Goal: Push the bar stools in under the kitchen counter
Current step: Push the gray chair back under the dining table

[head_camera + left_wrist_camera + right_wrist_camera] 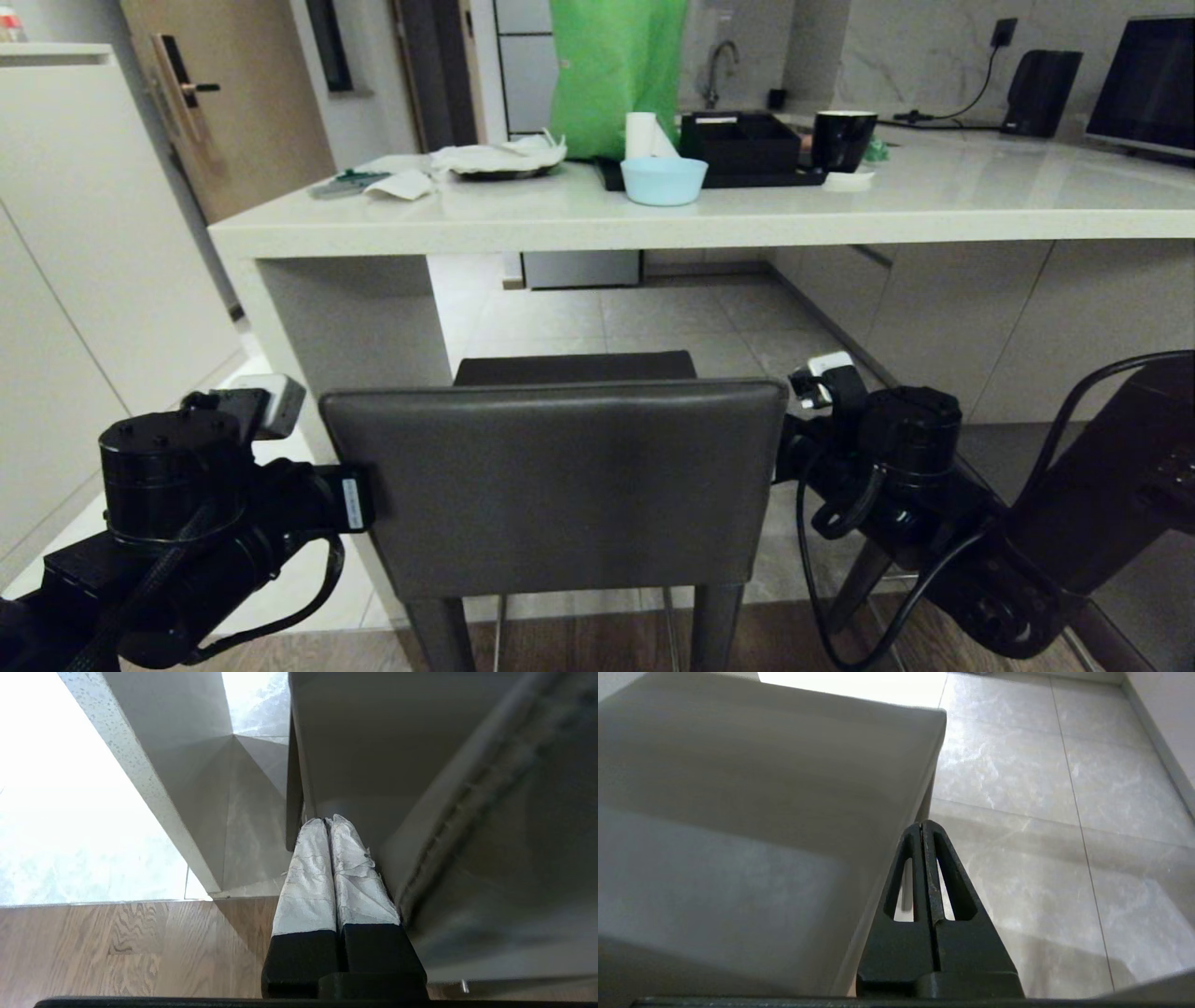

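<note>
Head view: one bar stool (560, 485) square in the foreground, dark grey backrest upright and facing the camera, seat just ahead of it reaching toward the kitchen counter (597, 229), legs standing where wood flooring meets pale tile. Counter slab overhead and beyond, thick cream edge running across, panel leg (345, 317) down on the left, open floor underneath; stool not yet tucked in, backrest well clear of the slab edge. On the slab: a light blue bowl (664, 180), a black tray (738, 140), a dark mug (843, 140), a white roll (644, 135), a green bag (616, 70) behind. Left gripper (327, 823) at the backrest's left edge, taped fingers (308, 872) pressed together, nothing between them, tips against or just beside the stool's side; actual contact hard to confirm from the wrist view. Right gripper (927, 828) at the backrest's right edge, black fingers (952, 882) likewise closed on nothing, flanking the grey padding with tile floor past it. Both arms low, one either side of the backrest. A second dark shape at the far right (1120, 485), possibly the other stool, mostly hidden behind the right arm.
</note>
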Motion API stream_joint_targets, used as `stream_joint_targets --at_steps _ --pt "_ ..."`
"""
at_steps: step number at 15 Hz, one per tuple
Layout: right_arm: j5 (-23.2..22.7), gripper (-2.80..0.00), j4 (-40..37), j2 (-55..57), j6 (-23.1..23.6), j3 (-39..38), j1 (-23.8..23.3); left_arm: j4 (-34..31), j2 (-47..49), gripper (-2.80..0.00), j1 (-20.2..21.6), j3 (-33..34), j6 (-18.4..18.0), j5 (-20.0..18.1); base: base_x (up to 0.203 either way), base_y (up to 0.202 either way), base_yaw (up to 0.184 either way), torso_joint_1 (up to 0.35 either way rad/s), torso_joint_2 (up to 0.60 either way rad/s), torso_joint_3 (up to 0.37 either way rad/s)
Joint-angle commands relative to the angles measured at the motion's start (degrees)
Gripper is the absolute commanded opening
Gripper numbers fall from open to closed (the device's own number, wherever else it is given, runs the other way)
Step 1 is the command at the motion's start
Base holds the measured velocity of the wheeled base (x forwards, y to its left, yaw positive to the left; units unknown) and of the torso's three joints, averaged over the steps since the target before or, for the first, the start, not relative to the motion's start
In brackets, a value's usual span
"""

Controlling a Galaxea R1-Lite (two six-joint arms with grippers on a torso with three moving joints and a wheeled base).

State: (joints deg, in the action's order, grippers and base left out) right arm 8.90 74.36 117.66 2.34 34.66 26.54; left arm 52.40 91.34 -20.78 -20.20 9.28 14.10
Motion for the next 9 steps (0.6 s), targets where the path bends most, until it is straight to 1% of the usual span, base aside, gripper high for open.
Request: stream_joint_targets --at_steps 1,2,3,7,9 --pt "0.4 -2.8 0.3 -1.1 -0.4 -1.4 -0.2 -4.7 -1.8 -2.8 0.2 -1.7 0.1 0.5 0.0 0.0 0.0 0.0 0.0 0.0" --pt "0.4 -2.8 0.3 -1.2 -0.8 -1.8 -0.3 -8.3 -2.9 -2.8 0.9 -2.2 0.1 0.6 0.0 0.0 0.0 0.0 0.0 0.0" --pt "0.4 -2.8 0.3 -1.2 -0.8 -1.8 -0.4 -9.7 -3.8 -2.8 1.9 -2.4 -0.1 0.6 0.0 0.0 0.0 0.0 0.0 0.0" --pt "0.4 -2.8 0.3 -1.1 -0.8 -1.7 -0.7 -9.9 -3.1 -2.8 1.9 -1.4 -0.1 0.1 0.0 0.0 0.0 0.0 0.0 0.0" --pt "0.4 -2.8 0.4 -1.2 -0.8 -1.8 -0.6 -9.8 -3.3 -2.8 2.5 -1.1 0.1 0.0 0.0 0.0 0.0 0.0 0.0 0.0"
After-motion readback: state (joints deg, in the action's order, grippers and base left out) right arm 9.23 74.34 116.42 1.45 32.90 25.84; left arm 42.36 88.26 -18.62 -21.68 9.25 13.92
